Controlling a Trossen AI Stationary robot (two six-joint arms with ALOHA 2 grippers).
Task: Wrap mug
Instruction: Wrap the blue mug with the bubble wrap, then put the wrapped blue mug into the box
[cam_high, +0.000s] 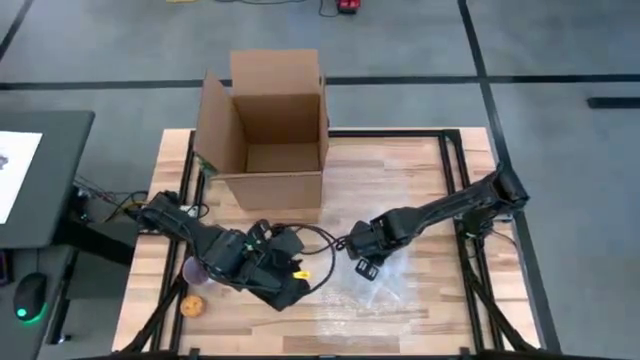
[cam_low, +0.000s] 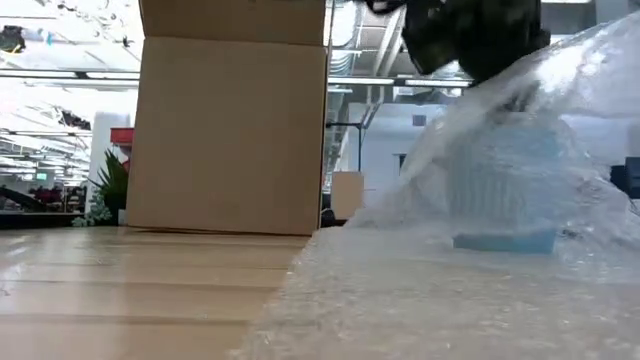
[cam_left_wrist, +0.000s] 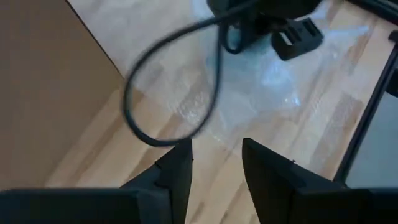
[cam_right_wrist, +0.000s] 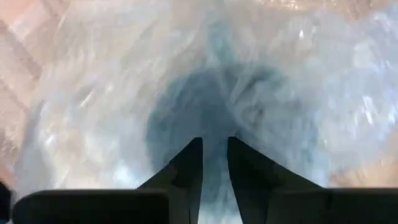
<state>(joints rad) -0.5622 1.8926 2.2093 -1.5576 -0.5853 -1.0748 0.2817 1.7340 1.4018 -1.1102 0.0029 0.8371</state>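
Held above the table, left of the front middle, left gripper (cam_high: 285, 290) with jaws apart and holding nothing, a looped black cable (cam_left_wrist: 168, 93) just ahead of it. Beside the table's front-left corner, a purple cup (cam_high: 193, 272) and a small orange round thing (cam_high: 193, 305) (kind unclear). Standing at the back-left edge, an open cardboard box (cam_high: 270, 130). Toward the front middle, a sheet of clear bubble wrap (cam_high: 385, 295), mug (cam_low: 497, 190) pale blue beneath it, bundled under the film. Hovering over the mug, right gripper (cam_right_wrist: 214, 152), jaws a little apart, no film between them. Likely stiff, breakable, fairly heavy mug; wrap soft, light, slippery, best taken by a loose edge.
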